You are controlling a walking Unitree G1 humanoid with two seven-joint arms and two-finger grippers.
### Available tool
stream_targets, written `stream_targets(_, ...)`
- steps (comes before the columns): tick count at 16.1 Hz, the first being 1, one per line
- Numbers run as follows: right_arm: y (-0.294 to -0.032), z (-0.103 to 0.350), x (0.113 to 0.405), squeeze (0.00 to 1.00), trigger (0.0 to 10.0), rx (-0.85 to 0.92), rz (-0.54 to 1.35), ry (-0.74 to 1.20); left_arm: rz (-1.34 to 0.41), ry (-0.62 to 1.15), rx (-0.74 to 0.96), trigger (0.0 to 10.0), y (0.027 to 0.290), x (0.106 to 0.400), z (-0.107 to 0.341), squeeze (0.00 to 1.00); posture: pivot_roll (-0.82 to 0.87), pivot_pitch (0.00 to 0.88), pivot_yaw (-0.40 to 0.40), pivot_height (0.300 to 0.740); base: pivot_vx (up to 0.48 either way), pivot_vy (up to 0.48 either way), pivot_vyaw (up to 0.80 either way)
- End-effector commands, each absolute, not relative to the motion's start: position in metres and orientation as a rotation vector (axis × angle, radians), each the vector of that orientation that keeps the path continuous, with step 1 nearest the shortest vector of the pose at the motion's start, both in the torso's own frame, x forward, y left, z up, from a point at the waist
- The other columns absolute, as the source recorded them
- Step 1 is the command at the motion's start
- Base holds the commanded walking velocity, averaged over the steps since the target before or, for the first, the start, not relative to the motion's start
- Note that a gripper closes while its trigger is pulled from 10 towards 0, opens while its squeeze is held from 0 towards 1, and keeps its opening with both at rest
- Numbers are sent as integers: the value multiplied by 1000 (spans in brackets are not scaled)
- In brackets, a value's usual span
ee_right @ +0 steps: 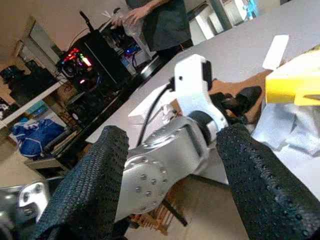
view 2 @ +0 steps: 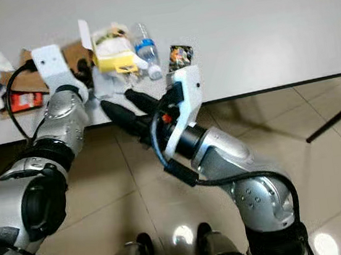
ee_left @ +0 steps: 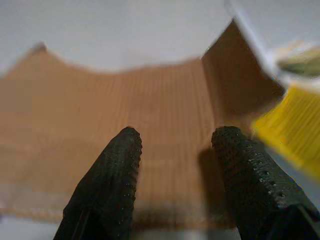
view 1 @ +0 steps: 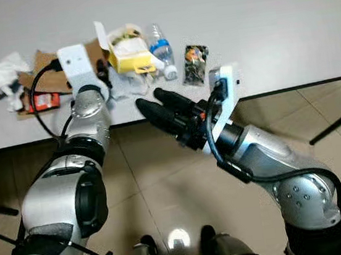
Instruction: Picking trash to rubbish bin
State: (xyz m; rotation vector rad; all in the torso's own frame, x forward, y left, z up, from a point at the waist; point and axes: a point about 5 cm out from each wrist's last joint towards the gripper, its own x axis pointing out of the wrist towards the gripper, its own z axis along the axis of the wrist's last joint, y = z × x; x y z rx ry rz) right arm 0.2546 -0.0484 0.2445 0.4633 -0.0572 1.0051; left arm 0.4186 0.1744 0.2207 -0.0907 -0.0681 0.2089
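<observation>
Trash sits heaped on the white table (view 1: 269, 22): a brown cardboard sheet (ee_left: 100, 125), a yellow carton (view 1: 129, 52), a clear plastic bottle (view 1: 159, 49), a dark snack wrapper (view 1: 195, 63) and crumpled white paper (view 1: 7, 76). The left gripper (ee_left: 175, 145) is over the cardboard, fingers spread, nothing between them. The right gripper (view 1: 155, 104) hangs off the table's front edge above the tiled floor (view 1: 165, 184), fingers apart and empty. A person (ee_right: 160, 20) stands beyond, in the right wrist view.
</observation>
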Motion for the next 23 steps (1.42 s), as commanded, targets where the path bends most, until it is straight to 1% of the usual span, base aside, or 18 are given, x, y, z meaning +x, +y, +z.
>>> stream_targets(1,-46,246,248,0,10000,466,1031,-53,220,-43,-108,10000,173,420,221,0,-214,343,-20,740,0,0,0)
stream_targets(3,-45,246,244,0,10000,476,1031,-42,179,-4,-151,10000,169,418,208,0,-230,361,-27,740,0,0,0)
stream_targets(4,-44,244,240,0,10000,487,1028,-29,142,7,-249,10000,166,416,198,0,-247,370,-32,740,0,0,0)
stream_targets(6,-43,244,236,0,10000,497,1024,-17,122,-25,-297,10000,161,416,203,0,-258,376,-36,740,0,0,0)
stream_targets(9,-43,242,233,0,10000,508,1015,-4,73,-52,-232,10000,150,420,216,0,-250,383,-32,740,0,0,0)
stream_targets(12,-42,240,235,0,10000,506,1005,5,77,3,-197,10000,146,418,206,0,-235,380,-18,740,0,0,0)
stream_targets(14,-41,239,236,0,10000,513,997,2,101,58,-204,10000,143,414,187,0,-214,374,-4,740,0,0,0)
stream_targets(16,-40,240,237,0,10000,518,997,-2,129,72,-222,10000,143,412,180,0,-196,368,4,740,0,0,0)
stream_targets(17,-40,240,240,0,10000,519,1001,-8,183,84,-244,10000,144,409,175,0,-170,361,15,740,0,0,0)
stream_targets(19,-40,241,243,0,10000,518,1003,-16,214,50,-219,10000,141,406,177,0,-148,356,25,740,0,0,0)
stream_targets(21,-39,243,248,0,10000,517,1009,-33,247,-21,-155,10000,139,386,182,0,-115,344,34,740,0,0,0)
stream_targets(23,-37,245,251,0,10000,515,1021,-46,243,-69,-88,10000,135,364,189,0,-89,328,40,740,0,0,0)
